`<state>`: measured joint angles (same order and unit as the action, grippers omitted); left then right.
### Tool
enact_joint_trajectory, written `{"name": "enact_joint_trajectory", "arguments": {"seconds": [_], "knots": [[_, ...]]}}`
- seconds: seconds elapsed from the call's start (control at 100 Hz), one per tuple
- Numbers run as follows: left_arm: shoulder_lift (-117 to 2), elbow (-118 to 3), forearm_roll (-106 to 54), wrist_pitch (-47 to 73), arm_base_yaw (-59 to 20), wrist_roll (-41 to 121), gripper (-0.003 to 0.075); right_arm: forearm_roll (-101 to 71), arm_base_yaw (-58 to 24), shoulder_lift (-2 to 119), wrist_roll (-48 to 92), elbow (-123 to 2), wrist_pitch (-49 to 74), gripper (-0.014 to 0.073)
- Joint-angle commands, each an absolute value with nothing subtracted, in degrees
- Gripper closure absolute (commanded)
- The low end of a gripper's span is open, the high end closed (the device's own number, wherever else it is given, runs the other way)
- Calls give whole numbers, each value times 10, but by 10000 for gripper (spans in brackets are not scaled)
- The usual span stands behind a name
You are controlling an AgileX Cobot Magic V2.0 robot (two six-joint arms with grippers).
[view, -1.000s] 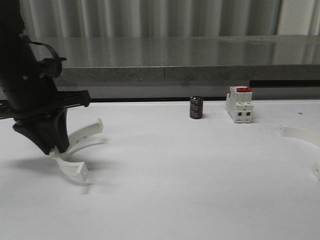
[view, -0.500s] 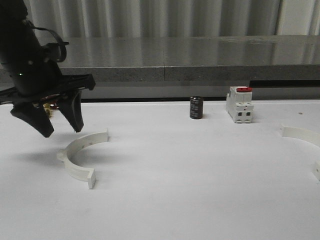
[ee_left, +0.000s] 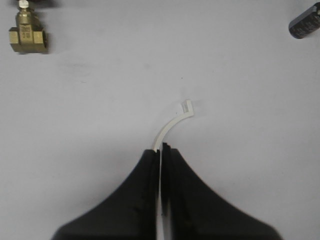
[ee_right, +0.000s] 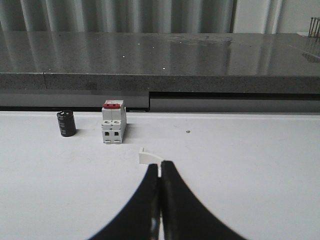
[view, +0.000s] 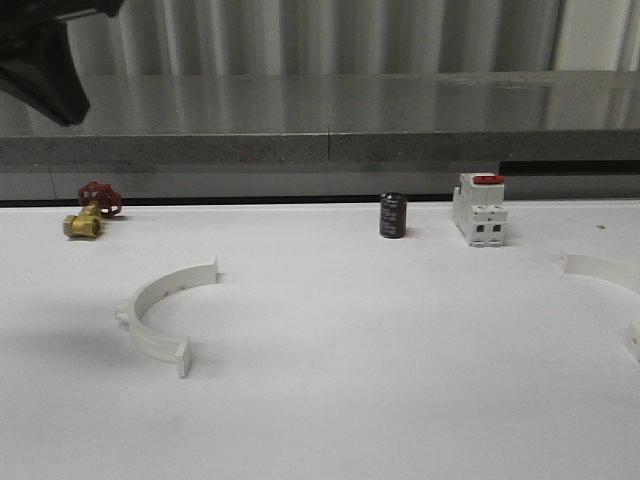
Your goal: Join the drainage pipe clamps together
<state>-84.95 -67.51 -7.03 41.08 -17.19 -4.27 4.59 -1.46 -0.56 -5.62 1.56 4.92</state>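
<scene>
Now the left claw (ee_left: 161,157) hangs above the clamp (view: 160,310).

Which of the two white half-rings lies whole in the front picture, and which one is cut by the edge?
The left half-ring, near the brass valve, lies whole. The right half-ring, beyond the red-topped breaker, is cut by the picture's right edge.

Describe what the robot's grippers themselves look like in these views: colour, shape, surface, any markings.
Both are matte black with no visible markings or cables. The left gripper has two broad fingers that curve inward and taper to narrow tips with only a thin slit between them. The right gripper looks the same: smooth, dark, wedge-shaped fingers. In the front view, a black angular part of the left arm sits at the top corner.
</scene>
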Motion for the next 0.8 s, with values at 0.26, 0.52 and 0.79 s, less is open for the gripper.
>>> {"name": "enact_joint_trajectory", "arguments": {"seconds": [0.26, 0.52, 0.79], "knots": [[-637, -557, -64, 374, -120, -45, 741, 48, -14, -17, -54, 6, 0, 660], [-485, -468, -37, 379, -54, -45, 741, 48, -14, -17, -54, 6, 0, 660], [-330, -395, -36, 392, -51, -45, 741, 48, -14, -17, -54, 6, -6, 660]]}}
